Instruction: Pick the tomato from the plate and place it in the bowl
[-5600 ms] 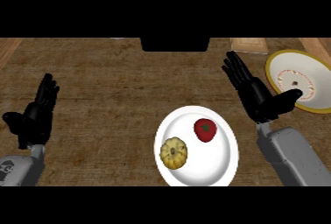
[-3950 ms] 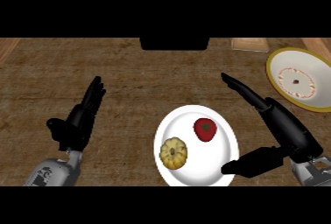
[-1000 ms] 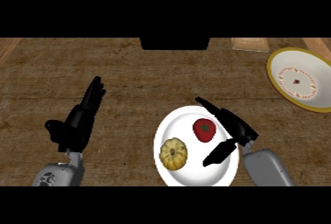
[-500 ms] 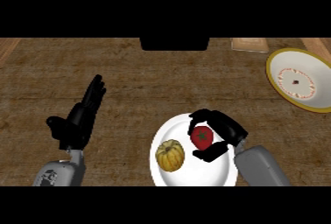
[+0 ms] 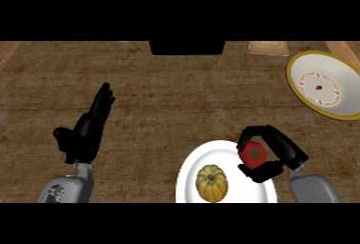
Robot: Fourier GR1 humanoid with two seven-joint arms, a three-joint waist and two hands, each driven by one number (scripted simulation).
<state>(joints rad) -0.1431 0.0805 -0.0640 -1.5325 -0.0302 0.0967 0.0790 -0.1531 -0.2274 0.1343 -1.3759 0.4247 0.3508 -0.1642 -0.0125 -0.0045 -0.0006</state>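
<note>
A red tomato (image 5: 252, 154) sits at the right side of the white plate (image 5: 197, 162), near the view's lower edge. My right hand (image 5: 281, 148) is curled round it, fingers arching over its top and thumb under it. A yellow pumpkin-shaped squash (image 5: 212, 183) lies on the same plate, lower left of the tomato. The bowl (image 5: 325, 85), white with a yellow rim, stands at the far right of the wooden counter. My left hand (image 5: 87, 129) rests open at the left, fingers pointing up and away.
A black object (image 5: 187, 47) sits at the counter's far edge, centre top. A small tan block (image 5: 267, 46) lies beside it toward the right. Brown wooden counter (image 5: 175, 95) stretches between the plate and the bowl.
My right hand came down over the plate and its fingers closed round the tomato. The plate and its contents sit lower and further right in the view. The left hand stayed open.
</note>
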